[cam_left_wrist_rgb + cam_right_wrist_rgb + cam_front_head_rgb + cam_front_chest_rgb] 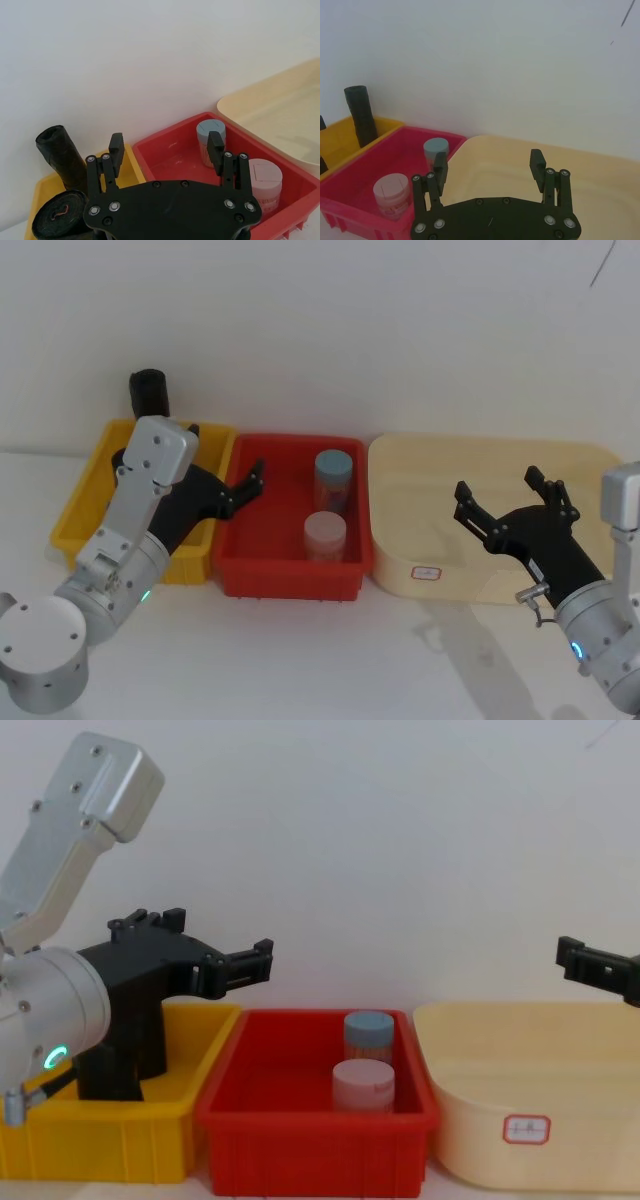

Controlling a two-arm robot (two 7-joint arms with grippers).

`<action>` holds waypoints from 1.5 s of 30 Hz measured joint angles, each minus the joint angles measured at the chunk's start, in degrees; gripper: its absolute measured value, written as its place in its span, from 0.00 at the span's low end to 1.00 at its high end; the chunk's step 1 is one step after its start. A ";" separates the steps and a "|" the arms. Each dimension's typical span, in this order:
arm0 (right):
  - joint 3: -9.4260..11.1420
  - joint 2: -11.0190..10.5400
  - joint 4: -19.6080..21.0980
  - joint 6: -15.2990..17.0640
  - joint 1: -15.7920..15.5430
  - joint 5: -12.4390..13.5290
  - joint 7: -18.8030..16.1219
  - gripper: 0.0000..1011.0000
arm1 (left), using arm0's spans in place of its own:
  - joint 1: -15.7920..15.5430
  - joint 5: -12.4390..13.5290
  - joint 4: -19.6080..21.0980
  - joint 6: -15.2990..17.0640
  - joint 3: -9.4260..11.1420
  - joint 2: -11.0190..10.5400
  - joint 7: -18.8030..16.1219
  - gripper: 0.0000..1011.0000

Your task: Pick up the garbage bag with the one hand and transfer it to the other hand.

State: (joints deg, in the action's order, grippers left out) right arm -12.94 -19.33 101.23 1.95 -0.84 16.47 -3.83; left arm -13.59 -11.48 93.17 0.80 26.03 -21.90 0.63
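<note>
Black garbage bag (60, 217) shows its end, low-left of the empty, wide-open left gripper (166, 142) (right gripper (499, 485) idles, spread).

Left hand (166, 142) and right hand (498, 485) black. Arms silver; green ring light (55, 1057) on left, blue ring light (577, 648) on right. Upright roll (150, 392) matte black, second roll (60, 215) black too. Yellow bin (85, 490). Red bin (285, 580). Blue-grey jar (333, 468), pale pink jar (325, 532). Cream tub (400, 570), white label (427, 572) edged red. Counter (300, 660) white, wall (400, 320) white.
</note>
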 joint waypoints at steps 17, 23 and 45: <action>0.00 0.00 0.00 0.00 0.00 0.00 0.00 0.99 | 0.00 0.00 0.00 0.00 0.00 0.00 0.00 0.99; 0.00 0.00 0.00 0.00 0.00 0.00 0.00 0.99 | 0.00 0.00 0.00 0.00 0.00 0.00 0.00 0.99; -0.25 0.21 0.10 1.10 1.89 0.67 -1.70 0.99 | -0.84 -0.54 2.51 2.47 -0.75 -0.30 0.99 0.99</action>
State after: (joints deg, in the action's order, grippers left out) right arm -13.19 -19.12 101.33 3.05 1.05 17.14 -5.52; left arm -14.42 -12.03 95.68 3.27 25.27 -22.20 1.62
